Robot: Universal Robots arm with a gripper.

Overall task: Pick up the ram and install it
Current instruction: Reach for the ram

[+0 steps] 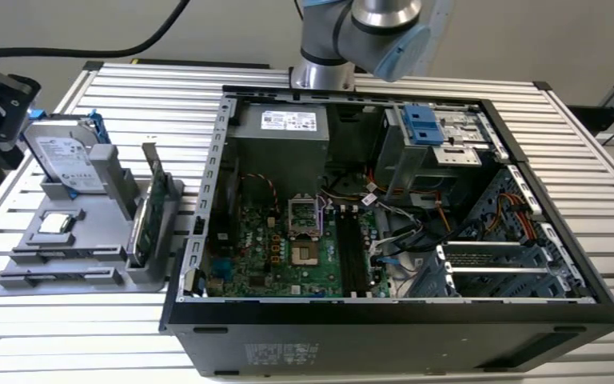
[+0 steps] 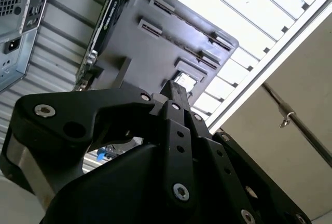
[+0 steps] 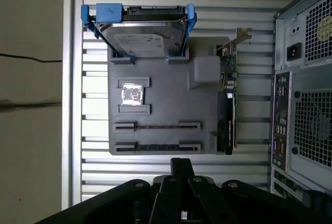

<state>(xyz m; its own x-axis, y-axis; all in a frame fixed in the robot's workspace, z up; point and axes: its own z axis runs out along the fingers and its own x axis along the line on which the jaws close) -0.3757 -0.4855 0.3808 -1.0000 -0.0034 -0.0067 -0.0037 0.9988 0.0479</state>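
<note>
Closest in the first wrist view, the gripper (image 3: 181, 162) hangs above the tray (image 3: 171, 99) with its fingers pressed together and nothing between them. The ram (image 3: 157, 127) looks to be the thin strip standing edge-on in the long holder beside the CPU (image 3: 131, 94). A second holder lies parallel to it, and I cannot tell whether that one is also filled.

Judging the risks: the stick shows only a narrow edge, so an off-centre grasp could tilt it and bind it in the holder, or let it slip. Fingers coming down unopened would strike its top edge.

In the exterior view the tray sits at 9 o'clock of the case (image 1: 217, 200). On the tray, the hard drive (image 1: 61, 156) stands at 12 o'clock, the holders lie at 6 o'clock and the green card (image 1: 147, 212) stands upright along the 3 o'clock edge. The card is near the holder ends, so a wide approach could clip it.

Inside the case, the dark memory slots (image 1: 352, 252) run toward 6 o'clock. Loose cables (image 1: 403, 240) hang just beside them at 3 o'clock and could get trapped under a stick or snag a finger. The case wall stands between tray and slots. The arm (image 1: 334, 32) rises at 12 o'clock.
</note>
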